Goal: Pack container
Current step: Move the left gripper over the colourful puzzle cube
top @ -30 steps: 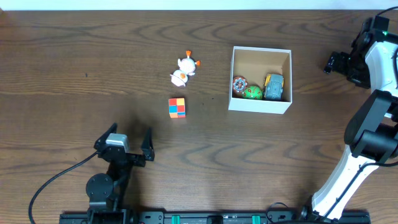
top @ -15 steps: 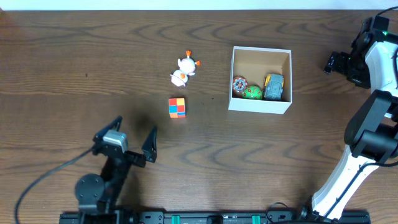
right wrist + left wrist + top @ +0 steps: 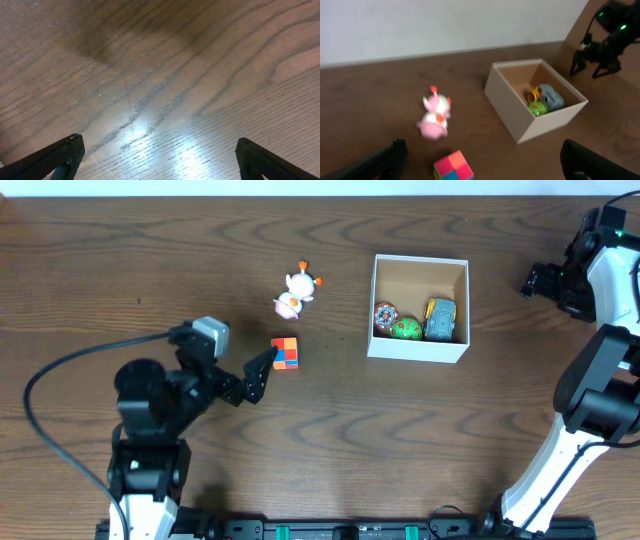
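The container (image 3: 416, 350) is a square white-walled box with a brown inside, at the table's right middle; it also shows in the left wrist view (image 3: 506, 102). Inside lie a round red toy (image 3: 386, 317), a green toy (image 3: 406, 329) and a grey car (image 3: 441, 320). A colour cube (image 3: 285, 353) and a white-pink chick toy (image 3: 295, 292) lie on the table left of it. My left gripper (image 3: 237, 365) is open and empty, with one finger just left of the cube (image 3: 454, 167). My right gripper (image 3: 540, 280) is open and empty, right of the box.
The dark wooden table (image 3: 120, 270) ends at a pale wall along its far edge. The left arm's black cable (image 3: 60, 380) loops over the table at the left. The right wrist view shows only bare wood (image 3: 160, 75) between the fingers.
My left arm has lifted and swung forward and right, bringing its open gripper from the near edge up to the colour cube. The right arm and the toys have not moved.
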Motion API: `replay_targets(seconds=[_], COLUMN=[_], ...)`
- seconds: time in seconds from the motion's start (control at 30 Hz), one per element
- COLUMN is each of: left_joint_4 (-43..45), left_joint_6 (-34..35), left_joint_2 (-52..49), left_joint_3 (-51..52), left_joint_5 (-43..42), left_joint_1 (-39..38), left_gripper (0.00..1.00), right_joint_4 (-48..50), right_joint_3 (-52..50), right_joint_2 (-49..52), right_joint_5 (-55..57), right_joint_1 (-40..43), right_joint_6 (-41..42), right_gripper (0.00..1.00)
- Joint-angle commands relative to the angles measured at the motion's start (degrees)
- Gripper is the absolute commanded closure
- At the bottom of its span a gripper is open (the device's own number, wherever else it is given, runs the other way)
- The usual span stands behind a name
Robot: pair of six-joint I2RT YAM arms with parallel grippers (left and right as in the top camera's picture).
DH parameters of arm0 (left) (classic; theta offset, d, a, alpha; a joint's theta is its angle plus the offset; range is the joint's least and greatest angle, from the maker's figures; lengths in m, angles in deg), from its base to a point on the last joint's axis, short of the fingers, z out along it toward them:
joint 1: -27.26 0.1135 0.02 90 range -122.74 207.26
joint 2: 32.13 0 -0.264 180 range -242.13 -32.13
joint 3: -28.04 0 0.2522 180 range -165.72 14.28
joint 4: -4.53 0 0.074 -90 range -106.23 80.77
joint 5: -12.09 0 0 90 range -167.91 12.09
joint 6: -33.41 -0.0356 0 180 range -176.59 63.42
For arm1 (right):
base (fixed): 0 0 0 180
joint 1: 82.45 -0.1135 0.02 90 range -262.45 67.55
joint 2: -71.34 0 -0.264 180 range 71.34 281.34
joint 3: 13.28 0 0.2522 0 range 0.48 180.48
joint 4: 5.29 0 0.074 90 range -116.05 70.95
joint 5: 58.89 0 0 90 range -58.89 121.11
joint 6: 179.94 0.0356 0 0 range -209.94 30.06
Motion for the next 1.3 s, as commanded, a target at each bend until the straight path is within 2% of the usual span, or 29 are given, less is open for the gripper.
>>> replay_targets(seconds=[0.0, 0.13, 0.23, 0.47, 0.53, 0.6, 0.73, 0.8, 0.97, 1.13, 1.27], left_joint_4=[-3.91, -15.23, -22.32, -21.46, -20.65, -20.76, -24.96, -28.68, -39.54, -39.47, -43.95], left_joint_6=[1.68, 1.7, 1.6, 3.37, 3.17, 3.52, 9.42, 12.41, 18.34, 18.75, 21.31], left_joint_2=[-2.95, -8.44, -13.14, -18.03, -18.4, -18.6, -20.81, -23.61, -33.38, -40.26, -45.11], left_joint_3=[-5.44, -13.7, -19.28, -20.35, -20.39, -20.76, -24.15, -27.58, -38.05, -40.52, -41.7], left_joint_5=[7.45, 20.0, 23.87, 18.67, 19.96, 24.11, 38.93, 42.1, 42.03, 42.01, 42.01], left_joint_1=[-2.75, -7.04, -9.22, -11.58, -12.98, -15.34, -21.55, -23.17, -22.18, -21.92, -21.9], left_gripper=[0.02, 0.02, 0.02, 0.02, 0.02, 0.02, 0.02, 0.02, 0.02, 0.02, 0.02], right_joint_4=[0.04, 0.04, 0.04, 0.04, 0.04, 0.04, 0.04, 0.04, 0.04, 0.04, 0.04], right_joint_3=[-0.15, -0.15, -0.15, -0.15, -0.15, -0.15, -0.15, -0.15, -0.15, -0.15, -0.15], right_joint_2=[-0.13, -0.13, -0.13, -0.13, -0.13, -0.13, -0.13, -0.13, -0.13, -0.13, -0.13], right_joint_5=[0.15, 0.15, 0.15, 0.17, 0.17, 0.15, 0.15, 0.15, 0.15, 0.15, 0.15], right_joint_1=[0.44, 0.44, 0.44, 0.44, 0.44, 0.44, 0.44, 0.44, 0.44, 0.44, 0.44], right_joint_6=[0.57, 0.57, 0.57, 0.57, 0.57, 0.57, 0.57, 0.57, 0.57, 0.57, 0.57], right_gripper=[0.01, 0.01, 0.01, 0.01, 0.01, 0.01, 0.01, 0.01, 0.01, 0.01, 0.01])
